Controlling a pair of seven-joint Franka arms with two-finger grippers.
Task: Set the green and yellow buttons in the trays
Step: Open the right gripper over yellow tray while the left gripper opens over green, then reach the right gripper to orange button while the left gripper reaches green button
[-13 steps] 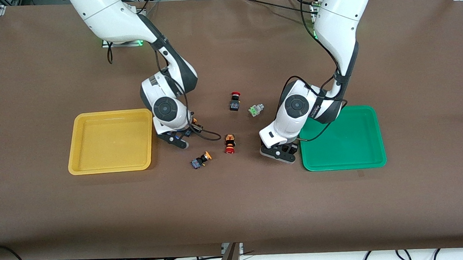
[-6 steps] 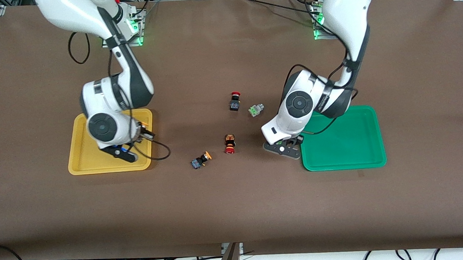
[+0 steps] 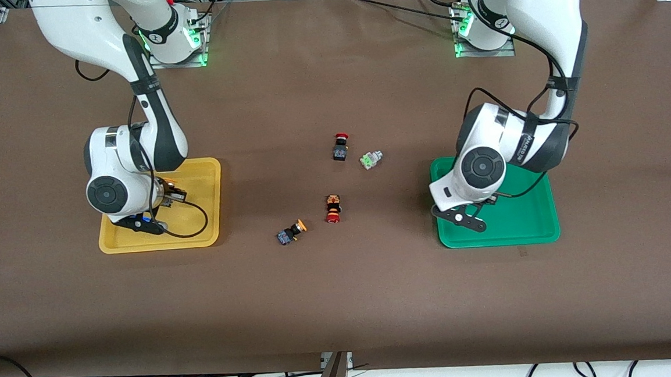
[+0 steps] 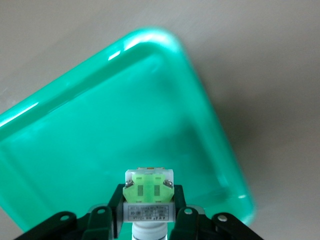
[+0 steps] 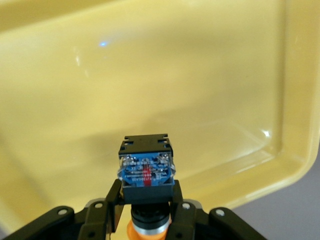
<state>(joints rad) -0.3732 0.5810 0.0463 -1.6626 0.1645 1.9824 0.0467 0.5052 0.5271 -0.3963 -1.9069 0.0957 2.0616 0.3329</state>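
Observation:
My left gripper [image 3: 467, 220] is shut on a pale grey green-faced button [image 4: 148, 199] over the green tray [image 3: 524, 223], near its corner closest to the table's middle; the tray fills about half the left wrist view [image 4: 90, 140]. My right gripper [image 3: 139, 224] is shut on a black-and-blue yellow-capped button [image 5: 146, 172] over the yellow tray [image 3: 195, 188], which fills the right wrist view [image 5: 150, 75]. A second green button [image 3: 370, 159] and a second yellow button [image 3: 290, 232] lie on the table between the trays.
Two black-bodied red-capped switches lie between the trays: one [image 3: 340, 147] beside the loose green button, one [image 3: 332, 208] nearer the front camera beside the loose yellow button. A brown mat [image 3: 342, 304] covers the table.
Both arms swung outward from the table's middle with their buttons. The right gripper moved over the yellow tray, the left gripper over the green tray. The loose switches have not moved.

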